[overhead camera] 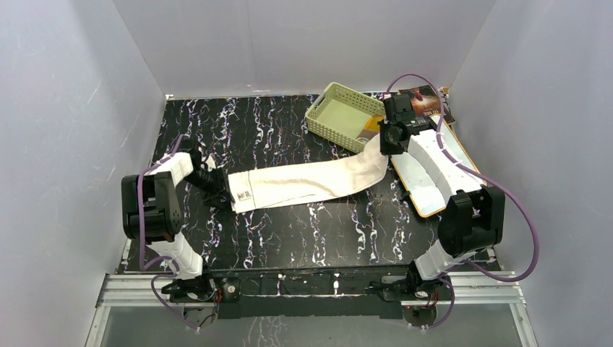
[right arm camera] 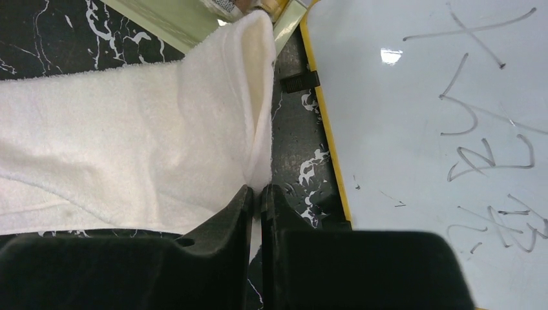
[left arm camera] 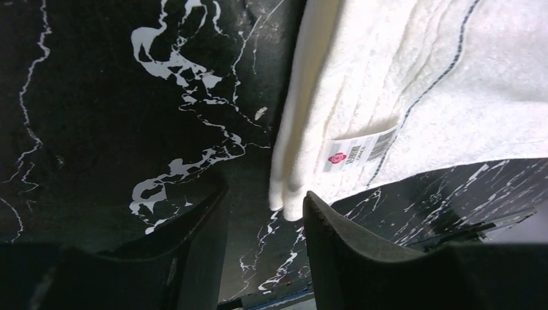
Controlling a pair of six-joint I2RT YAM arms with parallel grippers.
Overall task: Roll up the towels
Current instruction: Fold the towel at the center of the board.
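The long towel [overhead camera: 303, 184] lay stretched across the middle of the table [overhead camera: 289, 238]. Its left end lay just at the tips of the left gripper [left arm camera: 265, 194], and its right end was lifted, pinched in the right gripper [right arm camera: 256, 190]. The basket [overhead camera: 340, 116] stood just behind that lifted end, and the whiteboard [right arm camera: 420, 194] lay to its right, under the right arm.

The table [overhead camera: 289, 242] has a black top with white marble veining. Three plain, pale grey panels enclose it: a left wall [overhead camera: 65, 108], a back wall [overhead camera: 303, 43] and a right wall [overhead camera: 553, 94], each meeting a table edge. An aluminium rail [overhead camera: 126, 290] runs along the table's near edge. Lighting over the table is even and diffuse.
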